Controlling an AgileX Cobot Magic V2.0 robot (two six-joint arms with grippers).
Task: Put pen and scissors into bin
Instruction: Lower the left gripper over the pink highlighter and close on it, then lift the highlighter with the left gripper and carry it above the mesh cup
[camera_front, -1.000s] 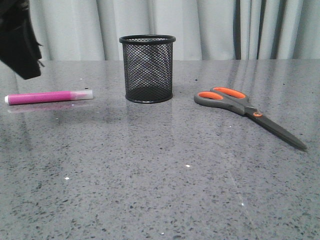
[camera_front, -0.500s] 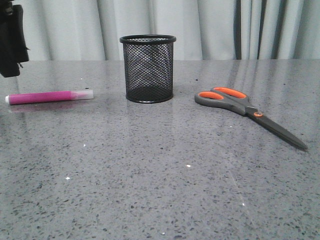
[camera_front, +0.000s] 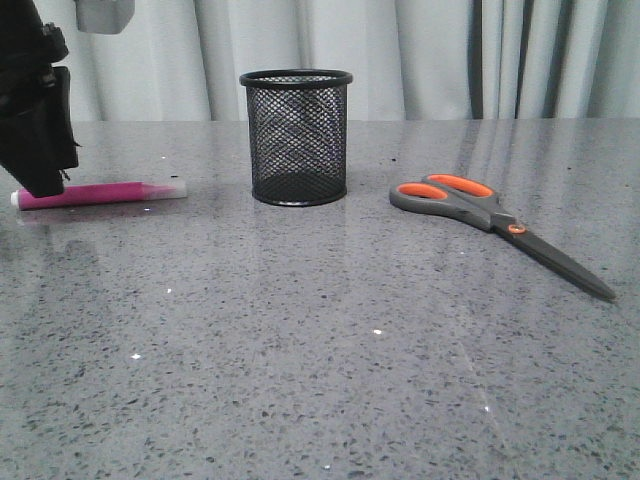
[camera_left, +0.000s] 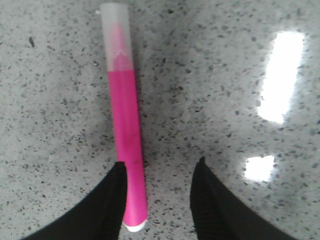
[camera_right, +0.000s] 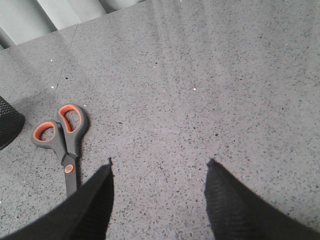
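Bare table (camera_front: 330, 350) lies between the bin (camera_front: 296, 137) and scissors (camera_front: 490, 221); nothing overhangs the bin's mouth

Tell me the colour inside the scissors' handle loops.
Orange, lining the grey handles of the scissors; the front view shows it best.

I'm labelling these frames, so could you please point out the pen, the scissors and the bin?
pen (camera_left: 126, 145), left wrist view, on the pink barrel.
scissors (camera_front: 515, 230), front view, on the orange pivot.
bin (camera_front: 296, 135), front view, on the mesh wall.
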